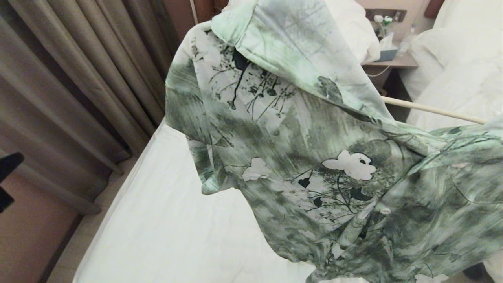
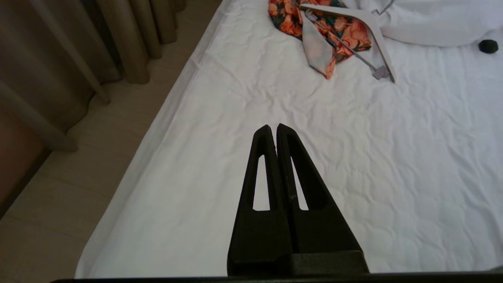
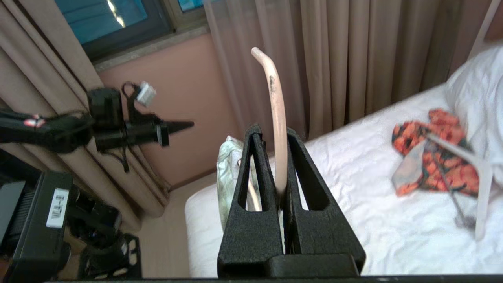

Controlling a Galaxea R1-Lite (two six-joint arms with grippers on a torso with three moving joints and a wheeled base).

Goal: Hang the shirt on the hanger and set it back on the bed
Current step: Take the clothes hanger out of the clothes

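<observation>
— Shirt (image 1: pixel 298 157) first: where was it?

— Up in the air, filling the middle and right of the head view, draped on the hanger (image 1: pixel 432 109), whose cream bar poked out at the right of the frame. It hung over the bed (image 1: pixel 157 220), not lying on it.

— Who held it?

— The right gripper (image 3: pixel 275 141), fingers clamped on the hanger's hook at the centre of its wrist view. The hook stuck straight out past the fingertips, and a bit of green cloth showed just behind them. The left gripper (image 2: pixel 273 129) hung over the bare sheet with its fingers pressed together, holding nothing.

— Which step, then?

— I'd say the hanging looked about done on one shoulder at least; I couldn't see the other. What remained was laying it down.

— And which way did it run?

— The collar ran from the upper middle of the head view to the right and the hem hung at the bottom, so its long axis slanted down to the left, with the hanger bar tilted slightly down to the right.

— Next move?

— My guess: lower it level onto the open sheet, well apart from the orange garment (image 2: pixel 326 27) and white hanger (image 2: pixel 373 31) at the top of the left wrist view, then let the hook go.
</observation>
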